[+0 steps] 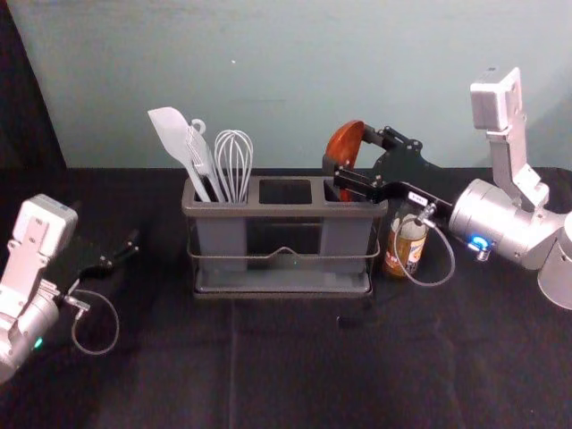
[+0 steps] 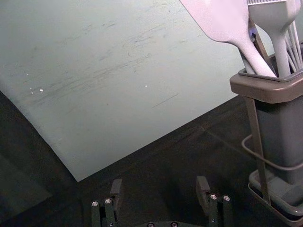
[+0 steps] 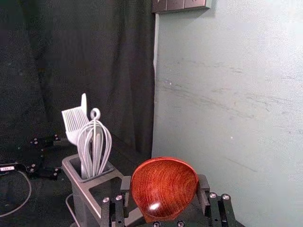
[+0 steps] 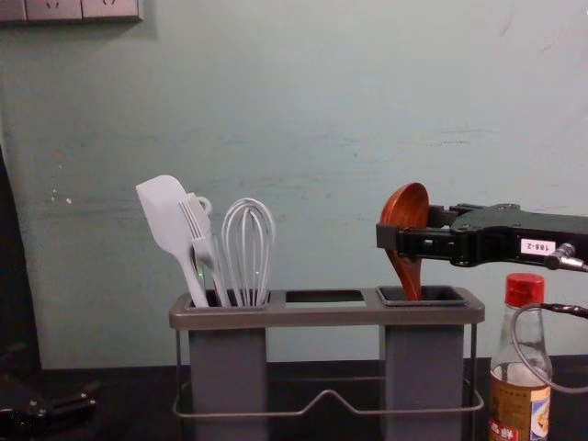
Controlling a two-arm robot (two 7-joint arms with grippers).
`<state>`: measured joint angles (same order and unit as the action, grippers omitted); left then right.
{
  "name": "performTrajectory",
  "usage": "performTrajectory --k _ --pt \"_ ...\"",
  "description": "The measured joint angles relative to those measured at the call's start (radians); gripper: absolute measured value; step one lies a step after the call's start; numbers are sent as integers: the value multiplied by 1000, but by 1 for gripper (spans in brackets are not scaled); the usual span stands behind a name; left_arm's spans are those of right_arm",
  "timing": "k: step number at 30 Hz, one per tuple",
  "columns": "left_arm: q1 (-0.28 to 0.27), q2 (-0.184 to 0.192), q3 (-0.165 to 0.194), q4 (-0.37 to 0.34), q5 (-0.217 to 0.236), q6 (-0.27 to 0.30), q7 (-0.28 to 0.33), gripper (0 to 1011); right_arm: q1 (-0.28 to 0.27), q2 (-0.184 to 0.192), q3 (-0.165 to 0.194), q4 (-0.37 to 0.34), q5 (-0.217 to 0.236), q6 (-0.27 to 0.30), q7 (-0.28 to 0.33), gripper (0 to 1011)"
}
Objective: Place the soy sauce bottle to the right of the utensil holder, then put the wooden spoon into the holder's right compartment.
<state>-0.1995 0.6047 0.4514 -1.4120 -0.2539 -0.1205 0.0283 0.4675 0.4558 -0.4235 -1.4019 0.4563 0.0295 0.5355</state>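
Step 1, bottle: done, by my reading. The soy sauce bottle (image 4: 520,404) stands upright on the table (image 1: 268,375), just beside the holder (image 4: 322,316) on its right.

Step 2, spoon: nearly done. My right gripper (image 3: 164,183) is at the holder's right end, closed on the spoon (image 4: 407,204) by its bowl, one finger on each side. The bowl is up, and the handle points down into the mouth of the right compartment (image 4: 424,358). Depth of the handle tip: cannot tell, as the compartment wall hides it.

Left gripper (image 2: 160,187): open, with nothing between its fingers, parked low on the holder's left side.

Other contents: spatula (image 4: 165,207), brush (image 4: 202,241) and whisk (image 4: 248,241) stand in the left compartment (image 4: 228,367).

Remaining: lower the spoon if the handle is not at the bottom, open the fingers, then back away to the right. Risk, as I judge it: the bowl could catch a finger on the way out and tip, and my arm passes close over the bottle, so I should withdraw level and slowly.
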Motion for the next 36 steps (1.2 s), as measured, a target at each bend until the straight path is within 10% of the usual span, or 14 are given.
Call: performTrajectory --k 36 --pt "0 0 0 0 0 0 0 1011 -4 2 3 -8 -1 0 -8 1002"
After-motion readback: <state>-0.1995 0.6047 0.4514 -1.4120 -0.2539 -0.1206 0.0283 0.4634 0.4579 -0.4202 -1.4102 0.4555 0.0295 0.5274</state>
